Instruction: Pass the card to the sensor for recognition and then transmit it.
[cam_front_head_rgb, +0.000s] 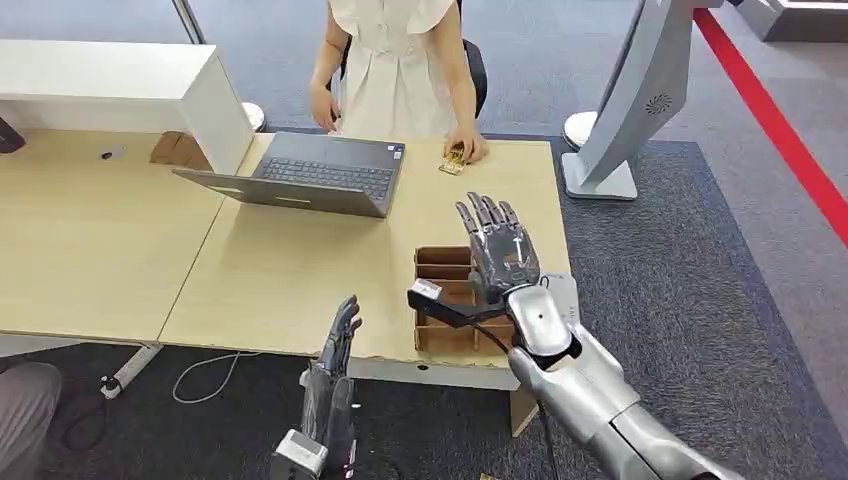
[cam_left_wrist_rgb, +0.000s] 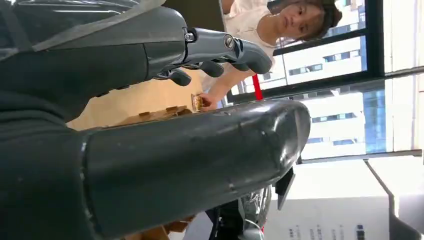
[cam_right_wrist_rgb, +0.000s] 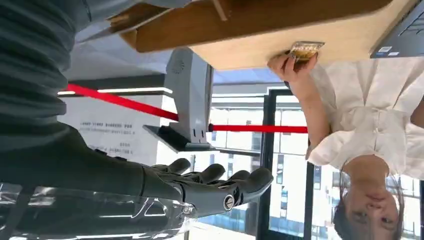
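Card: head view, at the desk's far edge beyond the cardboard box, under a person's hand, likely being offered for pickup.
Right hand: head view, raised above the box, fingers spread, holding nothing; seemingly ready to reach.
Left hand: head view, low off the desk's near edge, short of the box, fingers straight, empty.
Left wrist view: fingers loosely extended, card beyond the box.
Right wrist view: fingers open; card pinched by the person, beyond the box.
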